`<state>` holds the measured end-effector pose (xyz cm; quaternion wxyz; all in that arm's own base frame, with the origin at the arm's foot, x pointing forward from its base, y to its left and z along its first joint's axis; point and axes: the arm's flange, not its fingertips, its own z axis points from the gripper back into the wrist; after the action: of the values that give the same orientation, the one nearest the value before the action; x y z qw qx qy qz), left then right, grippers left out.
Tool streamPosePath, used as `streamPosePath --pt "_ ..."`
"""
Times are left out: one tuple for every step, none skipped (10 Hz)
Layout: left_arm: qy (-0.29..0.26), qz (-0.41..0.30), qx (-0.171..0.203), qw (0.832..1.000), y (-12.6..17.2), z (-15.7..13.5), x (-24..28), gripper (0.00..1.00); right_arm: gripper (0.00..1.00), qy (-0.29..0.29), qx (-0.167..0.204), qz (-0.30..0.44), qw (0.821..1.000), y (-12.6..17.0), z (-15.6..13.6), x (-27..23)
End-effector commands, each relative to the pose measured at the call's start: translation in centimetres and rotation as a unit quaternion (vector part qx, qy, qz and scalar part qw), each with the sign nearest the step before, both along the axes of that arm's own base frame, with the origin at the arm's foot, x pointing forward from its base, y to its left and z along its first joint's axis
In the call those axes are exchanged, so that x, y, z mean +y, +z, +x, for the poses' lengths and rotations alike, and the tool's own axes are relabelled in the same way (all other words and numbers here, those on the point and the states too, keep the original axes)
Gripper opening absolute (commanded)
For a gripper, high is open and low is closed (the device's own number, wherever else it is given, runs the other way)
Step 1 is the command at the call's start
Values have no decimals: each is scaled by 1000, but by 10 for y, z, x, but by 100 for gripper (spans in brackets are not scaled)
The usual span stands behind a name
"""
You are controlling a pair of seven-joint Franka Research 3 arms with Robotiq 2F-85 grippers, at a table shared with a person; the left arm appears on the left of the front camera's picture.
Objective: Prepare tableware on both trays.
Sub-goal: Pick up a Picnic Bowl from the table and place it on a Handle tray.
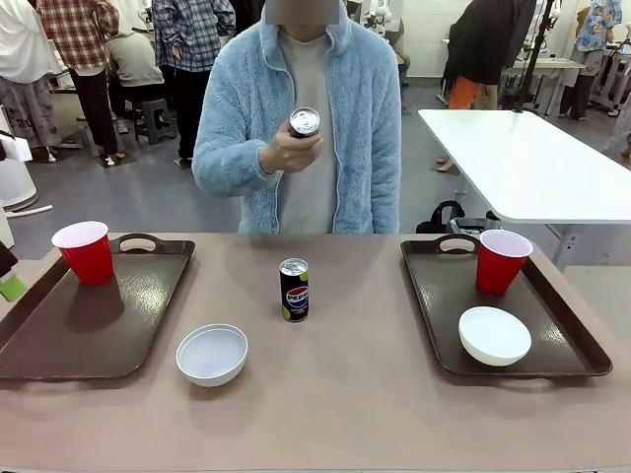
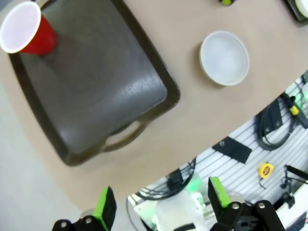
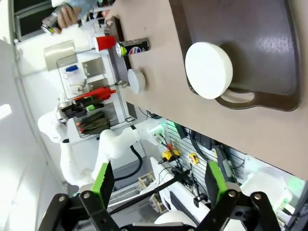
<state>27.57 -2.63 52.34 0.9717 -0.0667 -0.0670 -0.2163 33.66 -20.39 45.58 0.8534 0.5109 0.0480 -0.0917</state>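
**Left tray** (image 1: 108, 325): dark brown and glossy, laid along the left edge of the table (image 1: 375, 404), with one cut-out handle turned to the far edge.
- **Left red cup** (image 1: 87, 252): white inside, stood upright with its mouth up in the tray's far left corner, just beside the handle.

**Right tray** (image 1: 444, 296): the same kind, laid along the right edge of the table.
- **Right red cup** (image 1: 502, 261): stood upright at the tray's far end, near the handle.
- **First bowl** (image 1: 494, 335): round and white, set open side up at the tray's near end, apart from the cup.

**Second bowl** (image 1: 212, 354): round and white, set on the table itself near the left tray's near right corner, not touching it.

**Pepsi can** (image 1: 294, 290): slim and dark, stood upright at the middle of the table between the trays.

**Second can** (image 1: 305, 122): silver-topped, gripped in the person's hand (image 1: 291, 150) at chest height beyond the table's far edge.

**Left pincer** (image 2: 162, 202): green-padded fingers are spread apart with nothing gripped, and it is held high by the table's near left corner, off the tray.

**Right pincer** (image 3: 159, 182): fingers are likewise spread apart with nothing gripped, and it is held high, off the right tray.
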Motion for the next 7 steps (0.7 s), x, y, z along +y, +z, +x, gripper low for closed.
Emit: streamPosePath --pt "-3 -8 -1 1000 -7 16 -14 100 99 -9 -1 31 999 -4 6 -21" --pt "1 -14 -7 1000 -10 23 -21 100 99 -20 1 25 1000 -7 7 -28" --pt "12 -12 -22 1000 -12 33 -28 100 99 -22 -1 7 1000 -11 7 -28" --pt "18 -10 -31 999 -15 45 -34 100 99 -15 10 11 1000 -8 -1 -19" --pt "20 -10 -27 999 -21 50 -42 100 99 -15 10 11 1000 -8 -1 -19" --pt "17 -4 -24 1000 -26 56 -49 100 99 -15 10 11 1000 -8 -1 -19" --pt "17 6 -23 1000 -31 61 -61 100 99 -15 10 11 1000 -8 -1 -19"
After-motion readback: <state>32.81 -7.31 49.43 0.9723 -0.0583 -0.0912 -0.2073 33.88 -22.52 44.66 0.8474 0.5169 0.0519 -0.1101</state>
